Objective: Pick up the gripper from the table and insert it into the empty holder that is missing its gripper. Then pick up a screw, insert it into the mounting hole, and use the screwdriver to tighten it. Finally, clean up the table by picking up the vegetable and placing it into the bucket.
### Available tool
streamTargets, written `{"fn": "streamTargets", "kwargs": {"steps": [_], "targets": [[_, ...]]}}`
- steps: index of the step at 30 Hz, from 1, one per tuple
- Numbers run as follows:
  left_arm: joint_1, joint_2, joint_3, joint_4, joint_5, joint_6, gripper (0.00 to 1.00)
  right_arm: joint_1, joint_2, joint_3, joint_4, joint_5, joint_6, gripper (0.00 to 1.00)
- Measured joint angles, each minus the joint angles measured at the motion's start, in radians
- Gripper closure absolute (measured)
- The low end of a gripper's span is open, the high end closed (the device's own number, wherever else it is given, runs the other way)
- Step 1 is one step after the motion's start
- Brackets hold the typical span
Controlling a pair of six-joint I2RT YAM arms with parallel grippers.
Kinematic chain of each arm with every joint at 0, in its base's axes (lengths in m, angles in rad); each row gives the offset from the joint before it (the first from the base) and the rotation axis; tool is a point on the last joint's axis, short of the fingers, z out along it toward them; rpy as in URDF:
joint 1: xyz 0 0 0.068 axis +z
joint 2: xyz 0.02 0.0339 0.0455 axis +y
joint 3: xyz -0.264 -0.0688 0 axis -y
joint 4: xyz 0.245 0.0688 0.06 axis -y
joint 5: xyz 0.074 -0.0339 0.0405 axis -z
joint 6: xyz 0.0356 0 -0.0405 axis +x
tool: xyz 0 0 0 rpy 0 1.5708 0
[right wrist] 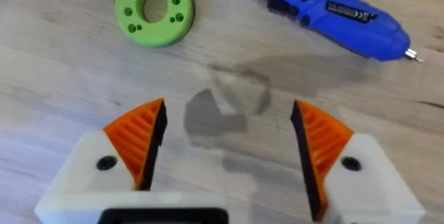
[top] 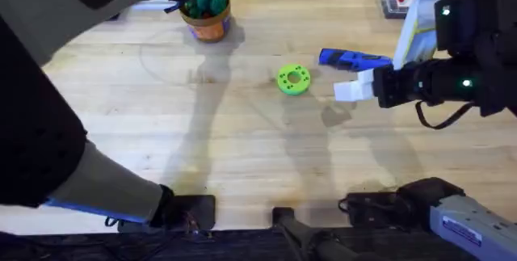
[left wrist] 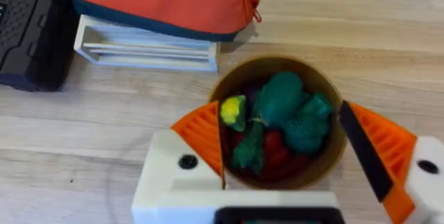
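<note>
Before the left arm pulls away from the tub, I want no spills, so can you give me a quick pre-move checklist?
1. Left gripper open, straddling the bucket: ok.
2. Teal-green vegetable in the bucket, not between the fingers: ok.
3. Bucket upright on the table: ok.
4. Right gripper open and holding nothing: ok.
5. Screwdriver and green disc apart from the right gripper: ok.
6. Screw tightened in the holder: cannot tell.

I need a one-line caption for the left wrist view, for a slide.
Open left gripper poised over the bucket, which holds the dark green vegetable among other toy pieces.
</note>
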Motion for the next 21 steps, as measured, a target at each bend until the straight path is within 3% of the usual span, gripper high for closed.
{"fn": "streamTargets", "kwargs": {"steps": [6, 11, 16, 21], "targets": [[0.0, -0.032, 0.0, -0.014, -0.001, -0.015, 0.016, 0.0, 0.0, 0.001, 0.002, 0.0, -0.011, 0.009], [0.0, -0.188, 0.0, -0.078, -0.001, -0.018, 0.015, 0.0, 0.0, 0.067, -0.123, 0.0, -0.012, 0.007], [0.0, -0.429, 0.002, -0.273, -0.004, -0.018, 0.015, 0.0, -0.001, 0.232, -0.261, 0.0, -0.015, 0.007], [0.0, -0.612, 0.004, -0.513, 0.024, -0.019, 0.015, 0.0, -0.046, 0.353, -0.293, 0.0, -0.015, 0.007]]}}
